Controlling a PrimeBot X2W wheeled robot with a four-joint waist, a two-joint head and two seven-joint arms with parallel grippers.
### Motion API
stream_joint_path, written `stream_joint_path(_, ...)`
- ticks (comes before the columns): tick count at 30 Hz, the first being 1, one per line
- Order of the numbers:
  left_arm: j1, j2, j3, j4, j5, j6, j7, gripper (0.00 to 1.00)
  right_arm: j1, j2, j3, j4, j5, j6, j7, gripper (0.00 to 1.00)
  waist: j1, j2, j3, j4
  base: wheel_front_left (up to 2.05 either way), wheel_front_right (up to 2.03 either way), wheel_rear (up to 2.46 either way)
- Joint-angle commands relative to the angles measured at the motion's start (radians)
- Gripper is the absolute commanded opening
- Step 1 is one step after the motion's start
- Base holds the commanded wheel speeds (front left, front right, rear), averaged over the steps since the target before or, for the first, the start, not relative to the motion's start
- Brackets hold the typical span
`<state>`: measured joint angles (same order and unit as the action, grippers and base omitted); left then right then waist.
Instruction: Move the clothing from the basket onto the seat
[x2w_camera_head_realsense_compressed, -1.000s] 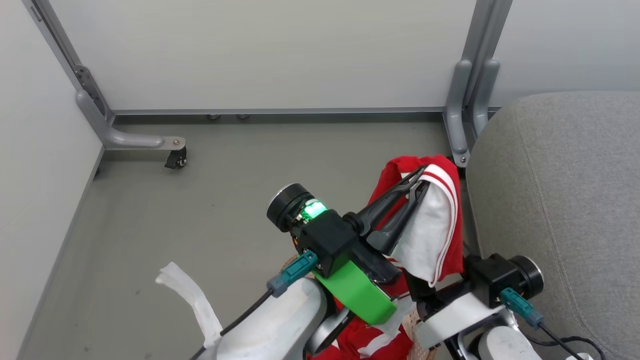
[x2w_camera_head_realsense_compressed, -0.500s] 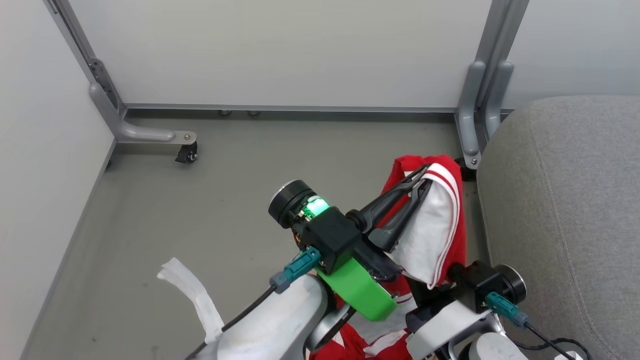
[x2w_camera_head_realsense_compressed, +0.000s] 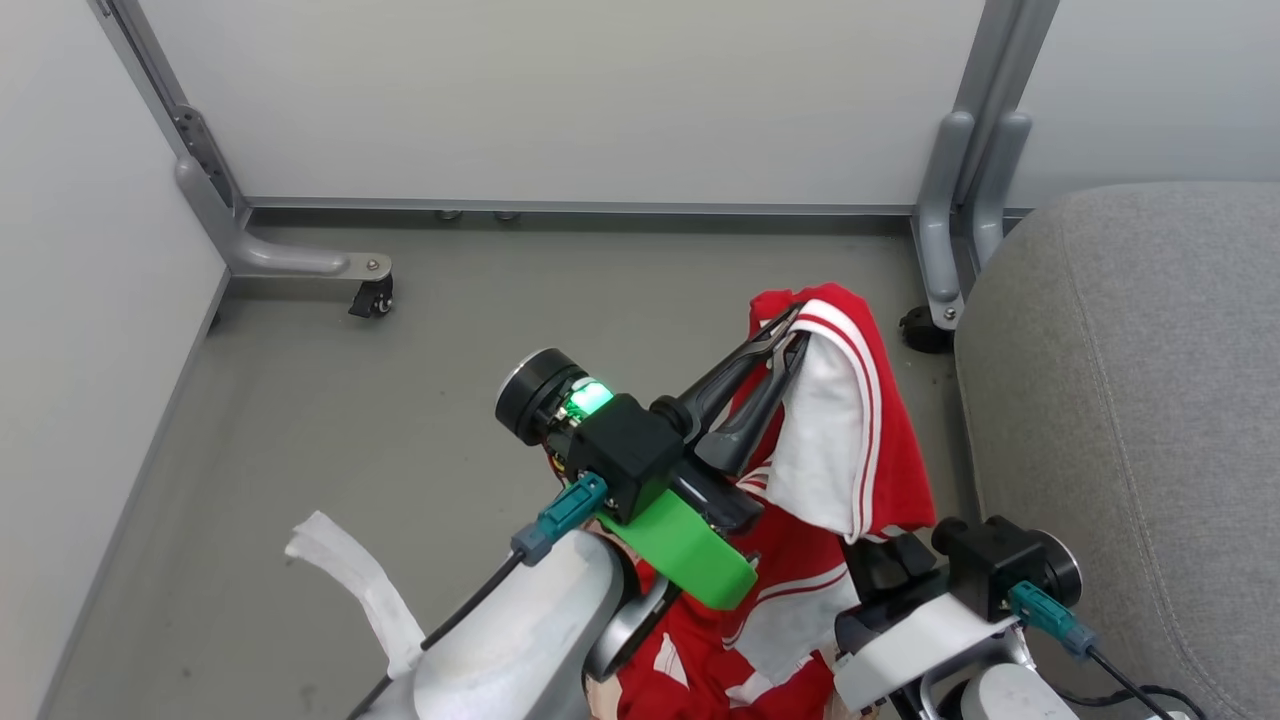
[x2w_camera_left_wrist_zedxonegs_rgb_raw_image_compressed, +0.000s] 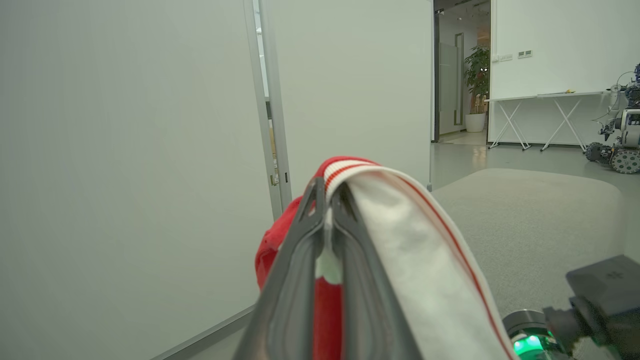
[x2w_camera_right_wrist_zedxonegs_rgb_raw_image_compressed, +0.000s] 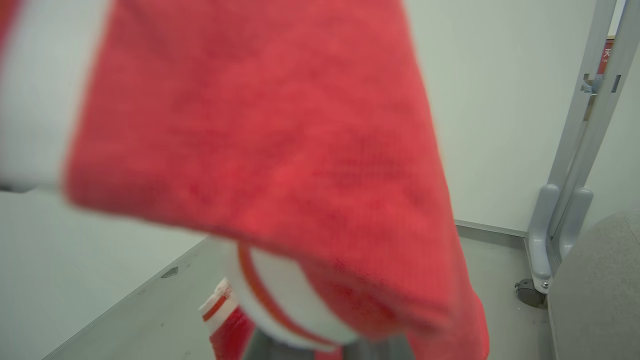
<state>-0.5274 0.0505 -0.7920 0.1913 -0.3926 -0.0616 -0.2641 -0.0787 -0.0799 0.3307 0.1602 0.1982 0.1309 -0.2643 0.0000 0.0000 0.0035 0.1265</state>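
Far left, a white strip sticks out from the left arm over the grey floor, and behind it a partition leg ends in a caster.

Centre stage: the left gripper points up and to the right, towards the second leg, jaws clamped on the clothing at a striped edge. From that pinch the red and white fabric drapes over the gripper's right side. Its long axis runs down the head view to a crumpled heap at the bottom edge, between the two arms. One piece or two? Can't tell, the folds run together. It hangs in the air above the floor, just left of the seat, not on it.

Right of the cloth sits the second caster, two in all, between fabric and cushion. At the lower right, the right gripper pokes up under the hanging hem, jaws together. Whether any cloth is caught in them is hidden.
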Motion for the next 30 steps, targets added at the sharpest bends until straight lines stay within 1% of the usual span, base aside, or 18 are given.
stream_joint_path(1, 0.011, 0.001, 0.007, 0.001, 0.010, -0.005, -0.001, 0.00, 0.016, -0.001, -0.006, -0.006, -0.005, 0.000, 0.000, 0.00, 0.0000, 0.0000, 0.003, -0.004, 0.00, 0.00, 0.00)
stream_joint_path(12, 0.026, 0.001, 0.047, 0.045, 0.058, -0.007, 0.000, 0.00, 0.027, 0.013, -0.042, -0.035, -0.006, 0.000, 0.000, 0.00, 0.0000, 0.0000, 0.006, -0.026, 0.00, 0.00, 0.00)
stream_joint_path(13, 0.026, 0.001, 0.050, 0.054, 0.061, -0.006, 0.000, 0.31, 0.027, 0.013, -0.044, -0.037, -0.006, 0.000, 0.000, 0.00, 0.0000, 0.0000, 0.006, -0.028, 0.00, 0.00, 0.00)
stream_joint_path(14, 0.026, 0.001, 0.055, 0.062, 0.066, 0.000, -0.001, 1.00, 0.028, 0.014, -0.046, -0.039, -0.006, 0.000, 0.000, 0.00, 0.0000, 0.0000, 0.006, -0.030, 0.00, 0.00, 0.00)
stream_joint_path(18, 0.031, 0.002, 0.060, 0.095, 0.082, 0.011, 0.000, 1.00, 0.030, 0.016, -0.051, -0.043, -0.003, 0.000, 0.000, 0.00, 0.0000, 0.0000, 0.006, -0.035, 0.00, 0.00, 0.00)
stream_joint_path(30, 0.057, 0.007, 0.079, 0.139, 0.108, 0.017, 0.000, 1.00, 0.035, 0.015, -0.058, -0.048, 0.002, 0.000, 0.000, 0.00, 0.0000, 0.0000, 0.008, -0.040, 0.00, 0.00, 0.00)
